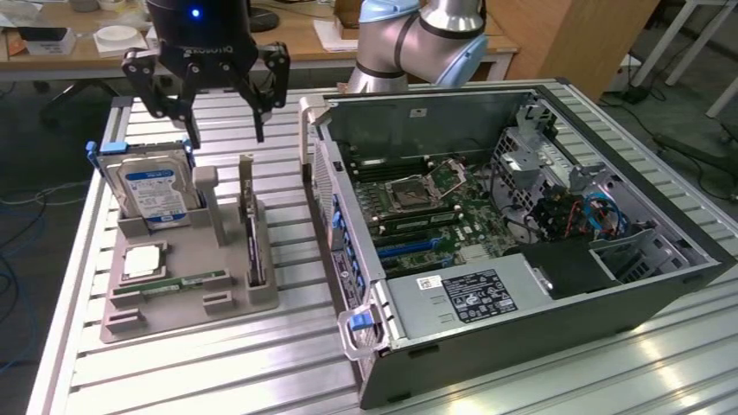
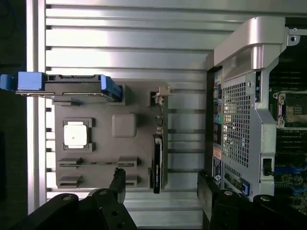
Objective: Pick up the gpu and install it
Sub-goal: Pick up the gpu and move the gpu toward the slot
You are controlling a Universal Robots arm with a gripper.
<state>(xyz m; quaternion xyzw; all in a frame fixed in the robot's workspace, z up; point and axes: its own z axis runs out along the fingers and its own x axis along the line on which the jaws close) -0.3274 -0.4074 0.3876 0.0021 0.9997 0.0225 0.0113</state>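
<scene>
Fingers [image 2: 118, 183] spread wide, hanging above the gpu [image 2: 157, 158] (upright in its holder [image 2: 103, 143]).

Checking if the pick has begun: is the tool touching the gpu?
Apart. The exterior view shows the open tool hanging above the gray holder, with a visible gap between its fingertips and the gpu standing on edge in its slot.

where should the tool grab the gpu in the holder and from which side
Probably its upper long edge, coming straight down. The gpu stands on edge in a slot of the grey holder, so both flat faces are free for the open tool to pinch across its thin body, mid-length, clear of the bracket end and the hard drive beside it.
</scene>
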